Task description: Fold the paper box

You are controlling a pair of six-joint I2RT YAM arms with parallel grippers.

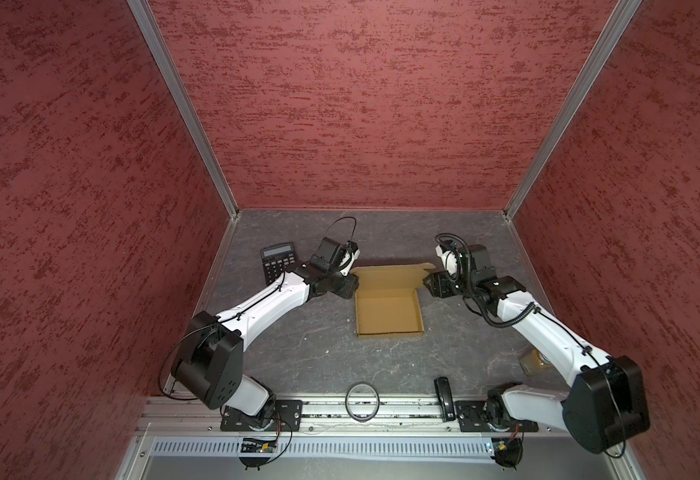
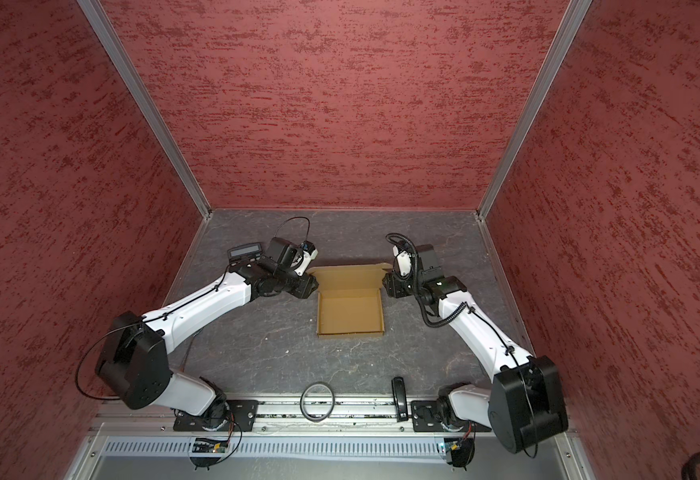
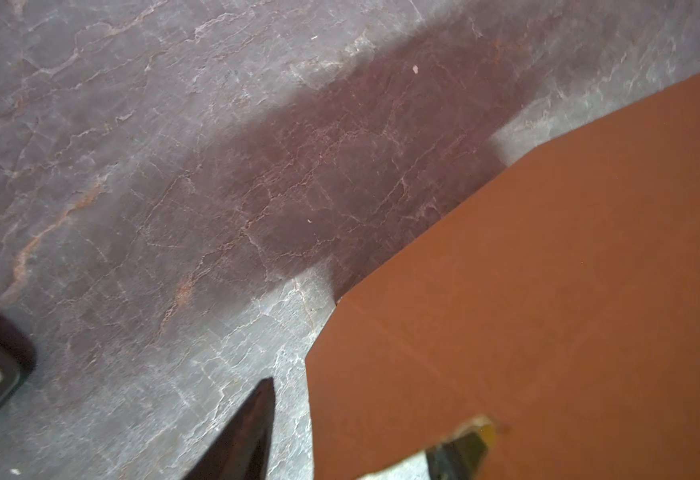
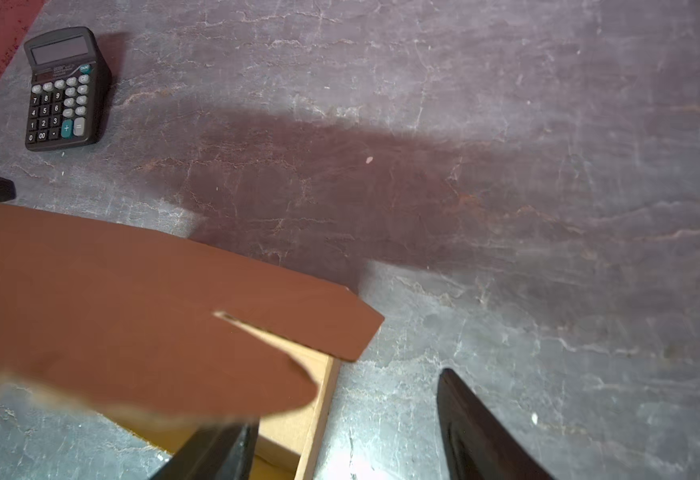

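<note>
Well, you are past the halfway mark, by the look of it. The paper box (image 1: 388, 313) sits near the middle of the table (image 1: 298, 353), to the right of the calculator (image 1: 278, 262) and well apart from it. Its tray is formed: the left, right and near walls stand up around a flat floor.

What remains, as far as you can judge, is the lid (image 1: 390, 276). It rises open from the far edge of the tray and leans back, with its side flaps and front tab not tucked in. You need to swing it down toward you and seat those flaps inside the walls.

The open mouth of the tray faces straight up and the hinge runs left to right along the far side. With the lid unfolded, the long axis runs from near to far, roughly square to the table edges.

Your left gripper (image 3: 377, 403) is at the lid's far-left corner. Its jaws are apart and straddle the cardboard edge, one finger clear of it. Your right gripper (image 4: 348, 399) is at the far-right corner, jaws also spread, one finger under the flap and the other over bare table. Neither pinches anything yet.
</note>
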